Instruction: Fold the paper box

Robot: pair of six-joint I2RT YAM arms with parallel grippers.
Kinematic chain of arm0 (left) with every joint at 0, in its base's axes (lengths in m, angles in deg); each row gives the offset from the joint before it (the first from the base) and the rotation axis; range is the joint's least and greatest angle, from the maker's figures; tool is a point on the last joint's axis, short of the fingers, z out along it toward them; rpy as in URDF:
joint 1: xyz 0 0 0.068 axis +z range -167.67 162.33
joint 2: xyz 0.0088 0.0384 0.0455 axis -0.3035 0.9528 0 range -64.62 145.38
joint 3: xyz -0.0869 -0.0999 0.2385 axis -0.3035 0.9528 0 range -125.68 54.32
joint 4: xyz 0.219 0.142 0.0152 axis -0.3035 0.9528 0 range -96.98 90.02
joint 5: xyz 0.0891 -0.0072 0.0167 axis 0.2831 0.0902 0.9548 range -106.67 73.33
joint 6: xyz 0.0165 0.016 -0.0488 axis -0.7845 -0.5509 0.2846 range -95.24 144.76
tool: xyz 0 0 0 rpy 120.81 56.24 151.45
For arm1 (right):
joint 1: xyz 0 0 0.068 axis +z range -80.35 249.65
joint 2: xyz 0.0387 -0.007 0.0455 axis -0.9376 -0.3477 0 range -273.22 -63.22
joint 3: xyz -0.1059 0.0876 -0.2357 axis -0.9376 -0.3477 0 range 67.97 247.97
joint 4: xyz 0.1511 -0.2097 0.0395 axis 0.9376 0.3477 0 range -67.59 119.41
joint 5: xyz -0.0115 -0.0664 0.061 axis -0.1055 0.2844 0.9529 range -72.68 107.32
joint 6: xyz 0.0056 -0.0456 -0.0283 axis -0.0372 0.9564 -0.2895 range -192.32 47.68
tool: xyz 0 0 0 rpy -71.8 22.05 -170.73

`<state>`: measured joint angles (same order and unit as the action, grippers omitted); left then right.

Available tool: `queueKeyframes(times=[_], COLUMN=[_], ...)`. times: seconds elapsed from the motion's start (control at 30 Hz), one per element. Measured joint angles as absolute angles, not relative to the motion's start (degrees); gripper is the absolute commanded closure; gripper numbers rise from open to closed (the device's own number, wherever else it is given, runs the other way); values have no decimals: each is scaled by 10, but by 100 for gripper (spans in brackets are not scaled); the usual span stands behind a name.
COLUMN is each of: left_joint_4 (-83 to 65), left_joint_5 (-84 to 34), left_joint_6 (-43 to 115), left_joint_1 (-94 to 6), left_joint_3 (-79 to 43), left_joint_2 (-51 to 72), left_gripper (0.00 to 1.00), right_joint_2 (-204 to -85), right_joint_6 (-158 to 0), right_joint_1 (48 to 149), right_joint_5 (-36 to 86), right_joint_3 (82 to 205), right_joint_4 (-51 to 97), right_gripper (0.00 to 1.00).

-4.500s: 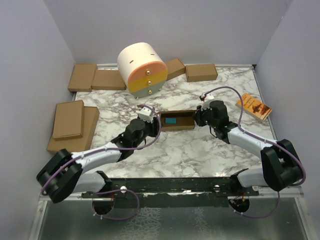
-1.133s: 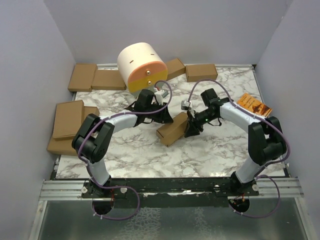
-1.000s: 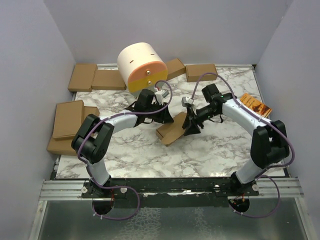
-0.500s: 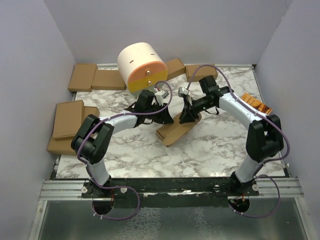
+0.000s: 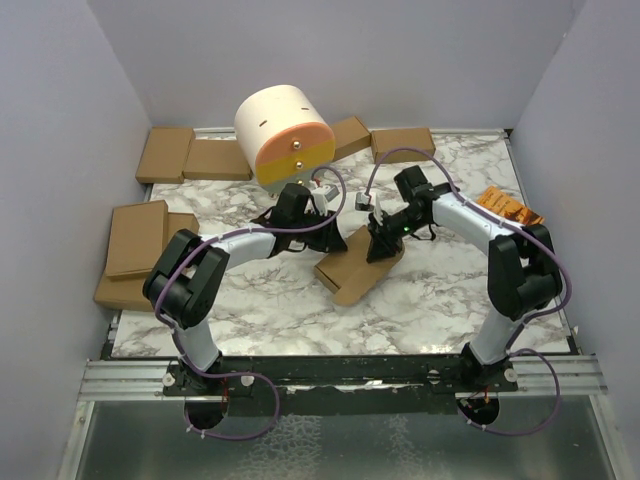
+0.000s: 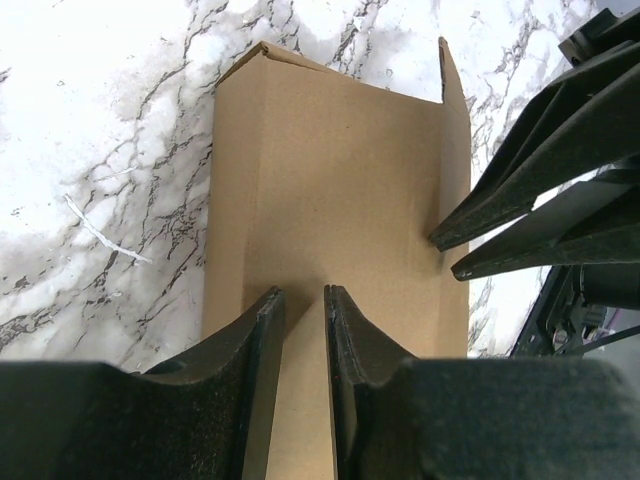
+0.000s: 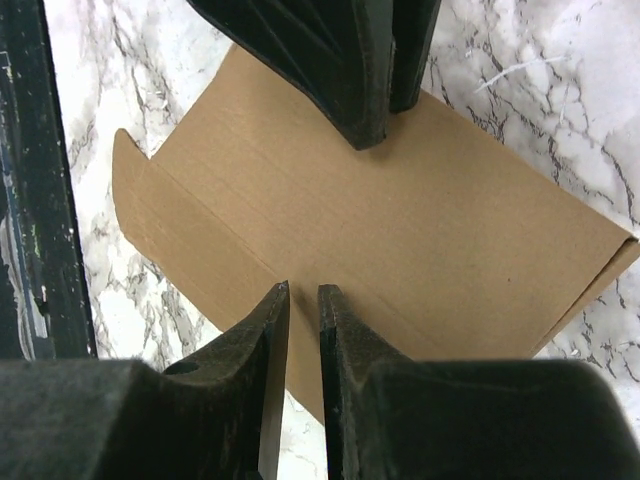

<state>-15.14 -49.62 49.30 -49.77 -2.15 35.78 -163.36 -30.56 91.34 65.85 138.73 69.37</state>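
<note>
The paper box (image 5: 358, 268) was seen as a flat brown cardboard rectangle, lying askew on the white marble-patterned table (image 5: 250, 310) at mid-depth, slightly right of centre. Its top face was plain and matte, with faint creases. A long flap with a rounded end was seen along one side in both wrist views.

The left end effector (image 5: 335, 238) was placed at the box's far-left end and the right end effector (image 5: 378, 250) at its far-right edge, the two close together. In the left wrist view, the black fingers (image 6: 262, 345) were seen almost together with only a thin gap, tips down at the cardboard. Whether cardboard was pinched could not be told. The same was noted in the right wrist view: fingers (image 7: 268, 345) nearly closed, a slim gap, tips at the box face, grip not determinable.

A cream drum-shaped container (image 5: 285, 135) with an orange and yellow front and small knobs was placed at the far side. Other flat cardboard boxes (image 5: 190, 155) were lined along the far edge, and more were stacked at the left (image 5: 140, 245). An orange booklet (image 5: 505, 208) was seen at the right edge.
</note>
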Motion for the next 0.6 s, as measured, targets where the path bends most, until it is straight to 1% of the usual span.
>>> queueKeyframes(times=[0.27, 0.4, 0.6], left_joint_4=[-150, -156, -157], left_joint_5=[-496, -496, -494], left_joint_6=[491, 491, 491], left_joint_1=[-504, -504, -504], left_joint_3=[-19, -16, -15], left_joint_2=[363, 364, 361], left_gripper=[75, 75, 71], right_joint_2=[-1652, -1653, -1649], right_joint_6=[-306, -310, -302], right_joint_1=[913, 913, 913], right_joint_5=[629, 628, 652], right_joint_3=[1374, 1367, 1367], right_joint_4=[690, 681, 688], right_gripper=[82, 79, 76])
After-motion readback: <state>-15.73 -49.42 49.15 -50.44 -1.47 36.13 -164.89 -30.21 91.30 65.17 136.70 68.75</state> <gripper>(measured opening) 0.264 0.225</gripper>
